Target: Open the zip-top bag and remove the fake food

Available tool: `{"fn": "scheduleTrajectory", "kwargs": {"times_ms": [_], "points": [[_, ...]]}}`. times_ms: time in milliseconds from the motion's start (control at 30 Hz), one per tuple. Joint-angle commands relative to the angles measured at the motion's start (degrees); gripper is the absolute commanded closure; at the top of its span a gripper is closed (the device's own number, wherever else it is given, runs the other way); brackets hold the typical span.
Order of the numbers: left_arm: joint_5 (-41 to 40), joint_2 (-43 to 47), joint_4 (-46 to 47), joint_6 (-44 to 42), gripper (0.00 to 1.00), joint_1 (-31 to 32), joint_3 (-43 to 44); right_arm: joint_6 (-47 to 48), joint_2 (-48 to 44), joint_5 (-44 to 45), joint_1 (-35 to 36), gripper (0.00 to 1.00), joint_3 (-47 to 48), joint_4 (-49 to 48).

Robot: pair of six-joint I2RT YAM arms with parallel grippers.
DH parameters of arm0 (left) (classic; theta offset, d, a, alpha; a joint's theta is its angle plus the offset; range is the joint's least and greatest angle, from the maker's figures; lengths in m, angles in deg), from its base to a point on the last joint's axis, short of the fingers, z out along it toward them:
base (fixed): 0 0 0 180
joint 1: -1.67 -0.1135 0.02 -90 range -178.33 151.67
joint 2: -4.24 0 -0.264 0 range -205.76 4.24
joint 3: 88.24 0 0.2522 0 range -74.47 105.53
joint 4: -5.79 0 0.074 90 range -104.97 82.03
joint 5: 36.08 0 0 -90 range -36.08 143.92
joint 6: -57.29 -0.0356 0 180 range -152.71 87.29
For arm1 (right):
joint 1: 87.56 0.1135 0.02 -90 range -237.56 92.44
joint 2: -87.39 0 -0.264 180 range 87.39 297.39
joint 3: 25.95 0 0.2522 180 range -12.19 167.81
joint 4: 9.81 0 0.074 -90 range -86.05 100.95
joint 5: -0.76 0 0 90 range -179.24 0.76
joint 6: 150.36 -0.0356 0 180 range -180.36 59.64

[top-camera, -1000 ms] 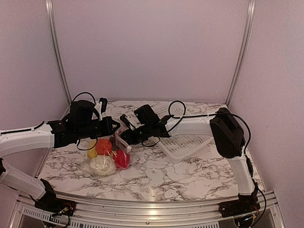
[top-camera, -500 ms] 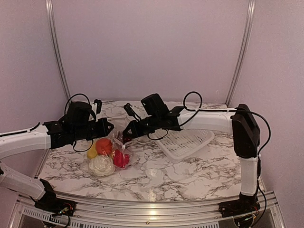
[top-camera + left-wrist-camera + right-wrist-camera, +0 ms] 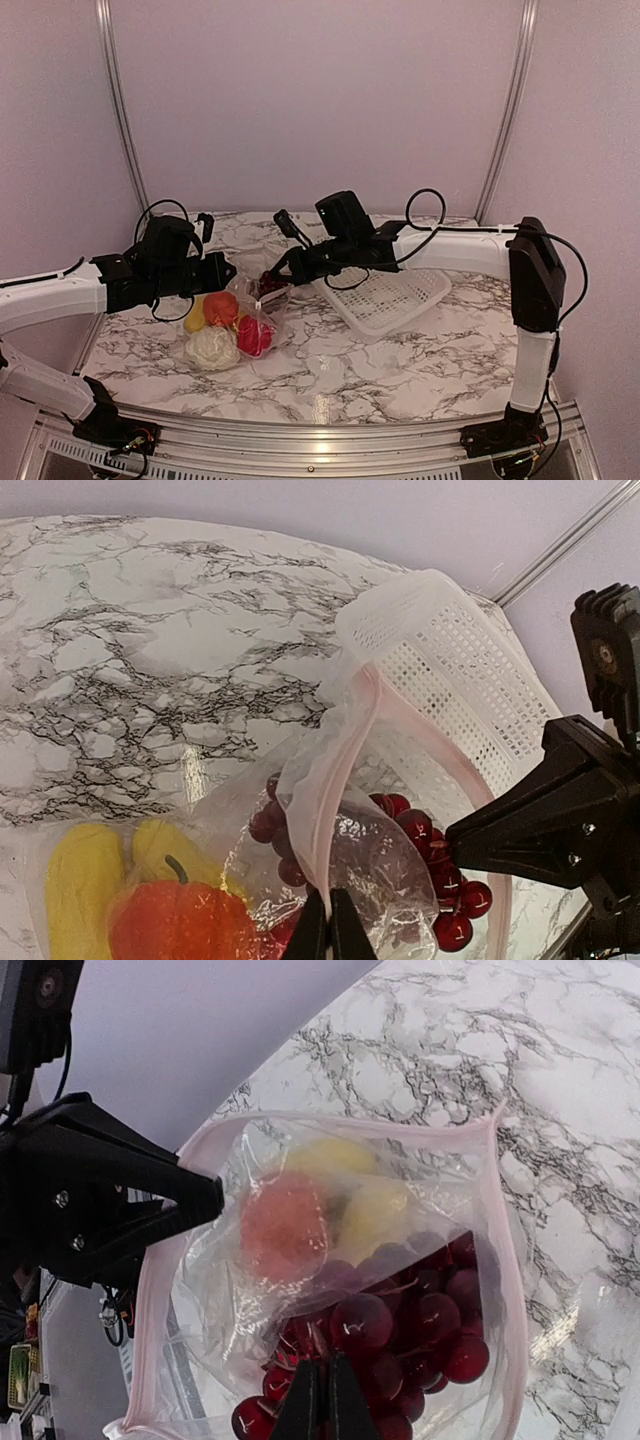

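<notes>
The clear zip-top bag [image 3: 262, 312] lies on the marble table with its pink zip strip [image 3: 345, 750] pulled into an open loop. My left gripper [image 3: 228, 270] is shut on the strip's near end [image 3: 330, 920]. My right gripper [image 3: 270, 281] reaches into the mouth and is shut on the dark red grape bunch [image 3: 420, 1320], which lies at the opening. An orange toy [image 3: 220, 307], a yellow one [image 3: 194, 318], a cream-white one [image 3: 212, 347] and a red one [image 3: 256, 336] sit in the bag's lower part. The orange [image 3: 170, 925] and yellow [image 3: 85, 890] ones show through the plastic.
A white lattice basket [image 3: 390, 300] stands tilted just right of the bag, under my right forearm; its corner shows in the left wrist view [image 3: 440, 660]. Metal frame posts and pale walls close in the back and sides.
My right arm has risen and moved slightly to the right, stretching the bag's mouth open and pulling the grapes toward it. The left gripper has stayed about where it was, holding the strip.
</notes>
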Motion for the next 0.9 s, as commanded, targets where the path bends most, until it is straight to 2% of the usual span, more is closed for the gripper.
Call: {"fn": "scheduleTrajectory", "kwargs": {"times_ms": [0,233,500,633,867], "points": [[2.46,-1.07,0.44,-1.52,1.0,-0.36,0.14,-0.76,-2.27,-4.72,-0.21,1.0,5.68,-6.4],[1.92,-1.92,-0.01,-1.97,1.0,-0.33,0.97,-1.93,-1.37,-5.4,-0.49,1.0,11.49,-7.43],[1.87,-2.55,0.85,-1.86,1.0,-0.33,0.68,-3.09,-5.94,-6.26,-2.89,1.0,8.62,-12.48],[3.99,-3.31,1.71,-2.89,1.0,-0.13,1.42,-6.24,-8.26,-5.71,-4.57,1.0,4.82,-18.12],[6.0,-3.94,3.16,-4.48,1.0,0.25,2.63,-9.49,-2.74,-8.93,-3.56,1.0,9.67,-18.9]]}}
